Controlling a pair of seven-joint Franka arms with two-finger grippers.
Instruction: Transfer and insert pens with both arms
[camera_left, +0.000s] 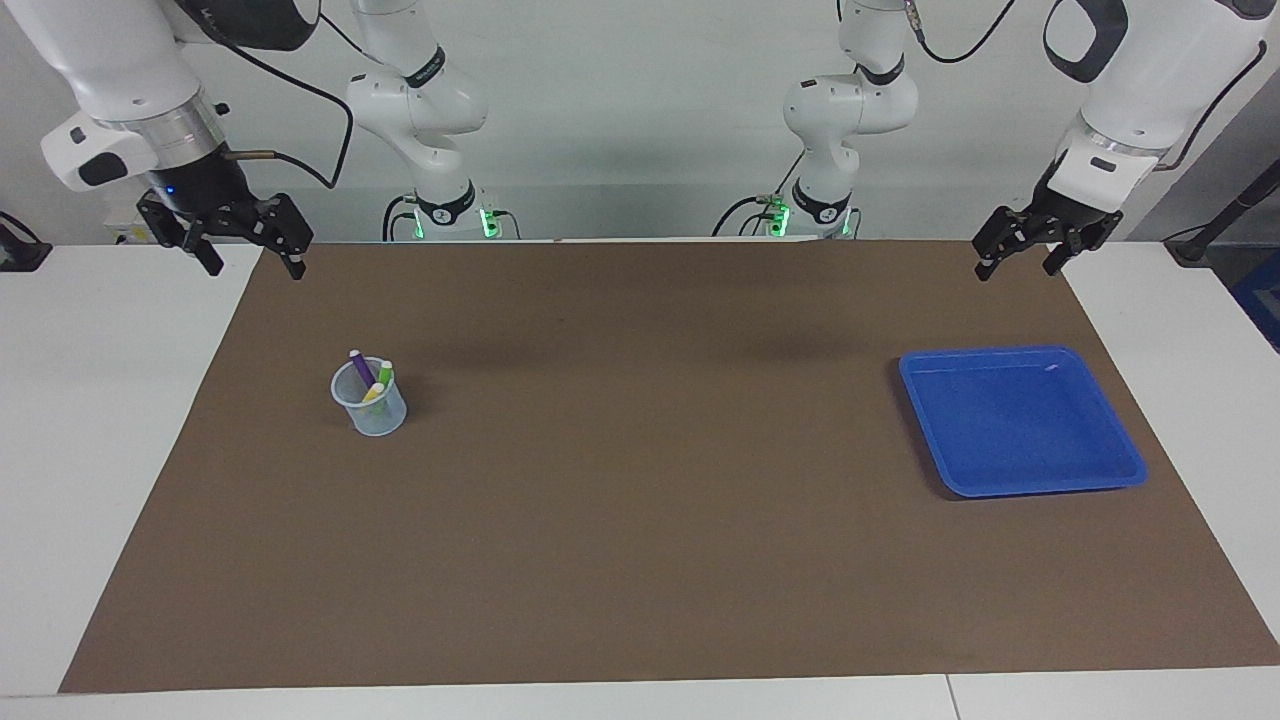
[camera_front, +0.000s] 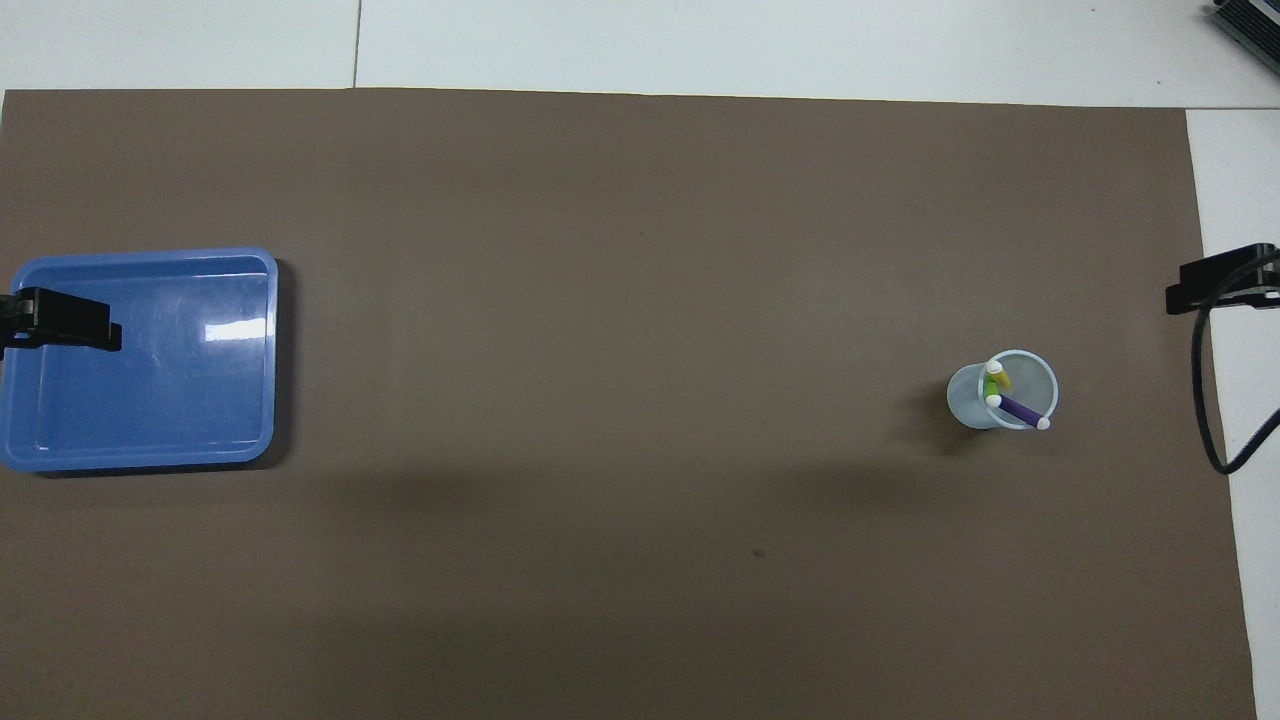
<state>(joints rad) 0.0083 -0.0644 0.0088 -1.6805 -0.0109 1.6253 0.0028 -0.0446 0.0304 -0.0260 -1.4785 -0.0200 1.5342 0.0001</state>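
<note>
A brown mat (camera_left: 640, 520) covers most of the white table (camera_left: 90, 420), the stage for two large white arms that hang raised at the robots' edge of it. The right arm (camera_left: 110, 70) comes down at its own end of the table, wrist pointing downward, and its black right gripper (camera_left: 250, 262) hovers by the mat's short side with its fingers spread apart and nothing between them. The left arm (camera_left: 1150, 70) slants down at its own end of the table, its wrist pointing straight down, and the left gripper (camera_left: 1018, 268) hangs high above the tray, with its fingers likewise parted and empty.

A blue tray (camera_left: 1120, 480) lies flat on the mat toward the left arm's end, with nothing visible in it. Toward the right arm's end stands a small clear cup (camera_left: 375, 415), upright on the mat and well apart from both grippers.

All three pens stand in that cup, pale ends up. The purple pen (camera_left: 361, 366) leans most, its long axis tilted so that its tip clears the rim toward the right arm's end of the table. The green pen (camera_left: 385, 374) stands close to upright beside it. The yellow pen (camera_left: 373, 392) sits lower in the cup, leaning slightly.
</note>
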